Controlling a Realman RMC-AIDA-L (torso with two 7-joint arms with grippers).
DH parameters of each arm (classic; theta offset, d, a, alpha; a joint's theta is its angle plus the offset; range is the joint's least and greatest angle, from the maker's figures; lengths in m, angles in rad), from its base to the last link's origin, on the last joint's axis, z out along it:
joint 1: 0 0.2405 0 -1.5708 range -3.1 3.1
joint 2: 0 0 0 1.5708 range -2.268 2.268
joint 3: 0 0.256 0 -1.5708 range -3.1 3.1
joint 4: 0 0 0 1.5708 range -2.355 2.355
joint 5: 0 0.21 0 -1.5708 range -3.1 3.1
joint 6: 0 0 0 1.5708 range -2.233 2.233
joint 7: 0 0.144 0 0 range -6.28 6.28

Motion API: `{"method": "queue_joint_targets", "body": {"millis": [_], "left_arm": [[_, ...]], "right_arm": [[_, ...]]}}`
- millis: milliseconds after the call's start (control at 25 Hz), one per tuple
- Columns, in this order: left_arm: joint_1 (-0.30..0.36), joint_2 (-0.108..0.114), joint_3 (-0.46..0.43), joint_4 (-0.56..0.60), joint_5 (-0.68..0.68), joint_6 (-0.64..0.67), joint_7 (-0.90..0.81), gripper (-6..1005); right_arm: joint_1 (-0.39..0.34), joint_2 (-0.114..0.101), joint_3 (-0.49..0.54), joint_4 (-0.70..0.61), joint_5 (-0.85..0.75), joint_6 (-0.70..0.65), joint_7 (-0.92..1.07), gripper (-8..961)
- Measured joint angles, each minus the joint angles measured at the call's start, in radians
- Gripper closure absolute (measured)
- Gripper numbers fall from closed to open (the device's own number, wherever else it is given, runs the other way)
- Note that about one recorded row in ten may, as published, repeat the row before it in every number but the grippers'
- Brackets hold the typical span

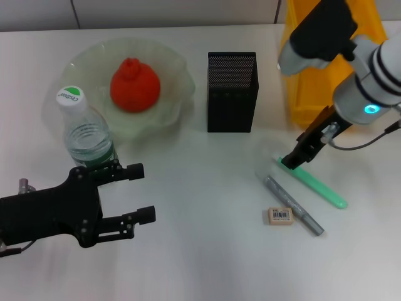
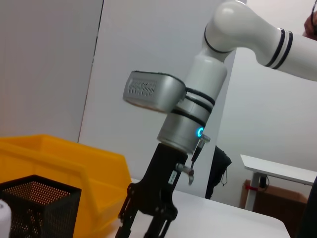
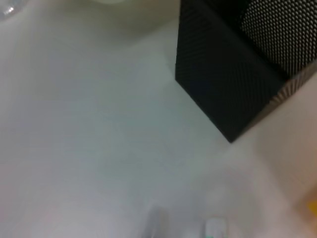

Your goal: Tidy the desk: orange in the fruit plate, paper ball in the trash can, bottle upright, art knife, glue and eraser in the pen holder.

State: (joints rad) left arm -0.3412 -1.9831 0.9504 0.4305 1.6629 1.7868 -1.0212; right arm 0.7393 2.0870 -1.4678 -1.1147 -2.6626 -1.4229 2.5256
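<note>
The glue (image 1: 316, 182), a light, stiff, slick green stick lying flat, needs pinching across its width; right gripper (image 1: 293, 161) sits at its end, grip unclear, left gripper (image 1: 139, 193) spread idle.

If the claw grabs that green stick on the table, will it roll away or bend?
The green stick looks straight and hard, so it probably won't bend. It seems rounded and smooth, so it might roll or slip. The right claw is at its far end, which could make it swing.

A lab or office room is suggested by plain white walls (image 2: 148, 59), a white desk (image 1: 200, 263) and a second table (image 2: 277, 171) (with something dark beside it).
</note>
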Motion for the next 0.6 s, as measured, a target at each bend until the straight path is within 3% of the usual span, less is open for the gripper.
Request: {"method": "queue_joint_targets", "body": {"millis": [320, 600], "left_arm": [[0.004, -0.010, -0.001, 0.001, 0.000, -0.013, -0.003, 223], [0.005, -0.014, 0.005, 0.000, 0.000, -0.028, -0.003, 225]], "right_arm": [[0.015, 0.001, -0.068, 0.060, 0.033, 0.072, 0.010, 512], [0.026, 0.002, -0.099, 0.108, 0.037, 0.111, 0.011, 540]]}}
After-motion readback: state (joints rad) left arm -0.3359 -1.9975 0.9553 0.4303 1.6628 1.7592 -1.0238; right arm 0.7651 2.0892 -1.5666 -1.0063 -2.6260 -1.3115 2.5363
